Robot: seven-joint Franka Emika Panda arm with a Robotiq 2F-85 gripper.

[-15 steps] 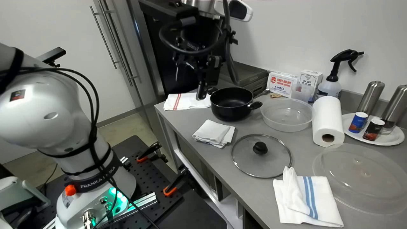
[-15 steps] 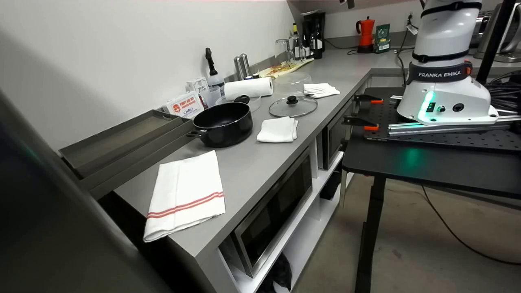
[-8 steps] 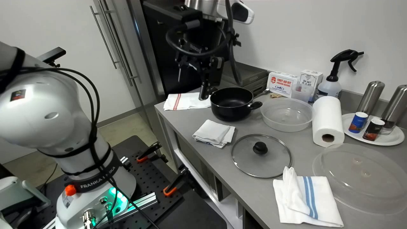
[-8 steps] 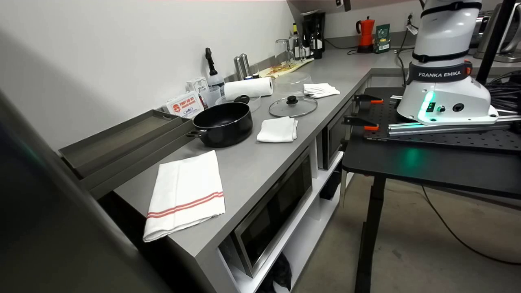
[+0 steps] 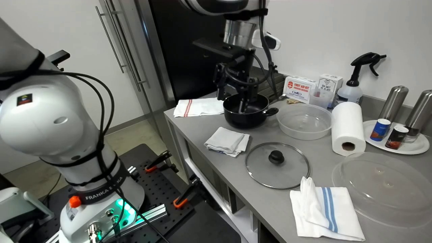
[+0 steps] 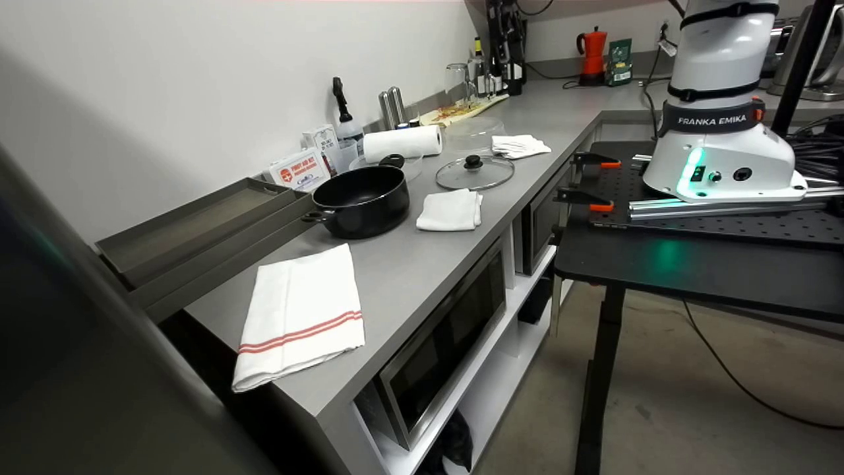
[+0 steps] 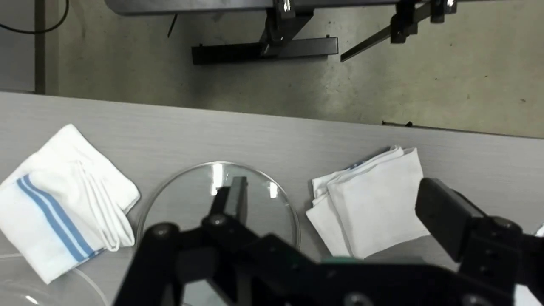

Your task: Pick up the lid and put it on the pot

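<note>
The lid (image 5: 287,172) is a round clear glass disc with a thin metal rim and black knob. It lies flat on the counter in both exterior views (image 6: 484,177). The black pot (image 5: 241,121) stands upright and uncovered; it also shows in an exterior view (image 6: 369,218). My gripper (image 5: 232,103) is open and empty in the air, overlapping the pot's opening in that view. In the wrist view, one finger of the gripper (image 7: 335,204) overlaps the lid (image 7: 182,195); the other is past a folded cloth. The gripper hides the knob there; the pot is out of that view.
A folded white cloth (image 5: 227,140) lies between pot and lid. A blue-striped cloth (image 5: 324,209) touches the lid's rim area. A clear bowl (image 5: 303,131), paper towel roll (image 5: 347,125) and large clear plate (image 5: 384,202) stand beyond. The counter's front edge (image 7: 255,114) is near.
My gripper has moved down and to the right in an exterior view, from left of the pot to in front of its opening. The lid and pot have not moved.
</note>
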